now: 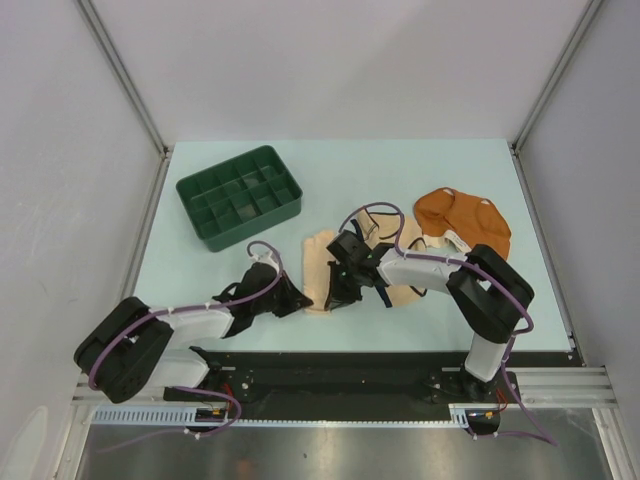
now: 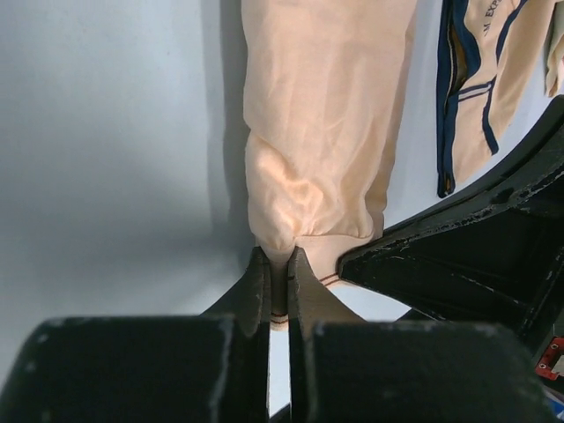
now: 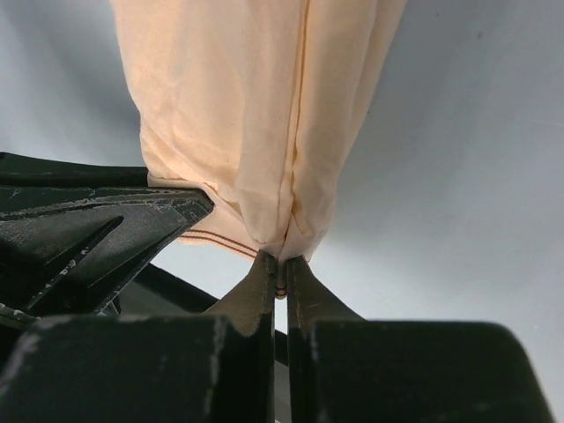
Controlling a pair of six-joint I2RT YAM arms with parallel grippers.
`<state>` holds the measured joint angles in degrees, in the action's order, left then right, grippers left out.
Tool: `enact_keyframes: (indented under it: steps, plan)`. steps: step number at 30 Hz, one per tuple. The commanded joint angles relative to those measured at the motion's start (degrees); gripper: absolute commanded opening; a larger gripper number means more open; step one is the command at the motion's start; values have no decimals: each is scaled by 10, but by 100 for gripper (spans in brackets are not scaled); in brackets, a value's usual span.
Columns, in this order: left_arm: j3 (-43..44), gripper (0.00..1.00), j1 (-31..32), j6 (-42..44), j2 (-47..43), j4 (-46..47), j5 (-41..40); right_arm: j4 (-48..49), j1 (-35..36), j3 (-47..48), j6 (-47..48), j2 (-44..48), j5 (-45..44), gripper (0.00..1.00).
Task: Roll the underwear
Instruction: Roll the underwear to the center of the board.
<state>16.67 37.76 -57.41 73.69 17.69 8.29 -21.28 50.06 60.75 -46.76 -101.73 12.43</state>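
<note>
Slippage is our main worry. We have the peach underwear [image 1: 320, 255] lying as a narrow strip near the middle of the table [image 1: 190, 270], running away from us, with both claws on its near hem, side by side. The left claw [image 2: 279, 286] is squeezed down to a sliver with the hem pinched between its tips. The right claw [image 3: 280, 275] is closed just as tightly on the same edge, just to the right.

We judge that each bite takes in very little cloth. When the hem turns over to start the roll, one corner could pull free and the roll would go crooked. The claws sit almost touching and could knock together.

The cream underwear [image 2: 524, 79] lies just right of the strip, partly under the right arm, and might get dragged along. The rust underwear [image 1: 462, 218] sits farther right, and the green tray [image 1: 240, 197] is at the far left.
</note>
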Motion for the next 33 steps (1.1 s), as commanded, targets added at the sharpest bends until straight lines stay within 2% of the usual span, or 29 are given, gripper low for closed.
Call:
enact_keyframes:
  steps: [1,2,3,4,6,7,11,15,19,27,33]
  plan:
    - [45,0,3,34,0,-44,8,-8,-12,-1,53,29,-11,12]
    - [50,1,0,38,0,-62,14,-10,-13,-1,68,45,-13,18]
    - [55,0,-2,42,5,-69,20,-18,-15,-1,82,55,-20,28]
    - [64,0,-5,51,8,-76,37,-21,-17,-1,110,64,-37,44]
    - [76,1,-16,59,15,-95,56,-29,-19,-1,138,95,-51,57]
    - [79,0,-22,68,15,-102,69,-30,-19,-1,157,107,-63,59]
    - [94,0,-42,85,6,-154,91,-22,4,-2,269,152,-86,64]
    - [101,0,-62,87,-9,-182,126,4,73,-3,342,174,-141,66]
    - [109,0,-73,89,-21,-223,143,54,136,-26,375,175,-211,67]
    - [96,0,-111,80,-14,-235,239,182,245,-78,443,167,-325,68]
    - [97,0,-129,66,-13,-251,278,245,317,-92,466,120,-421,67]
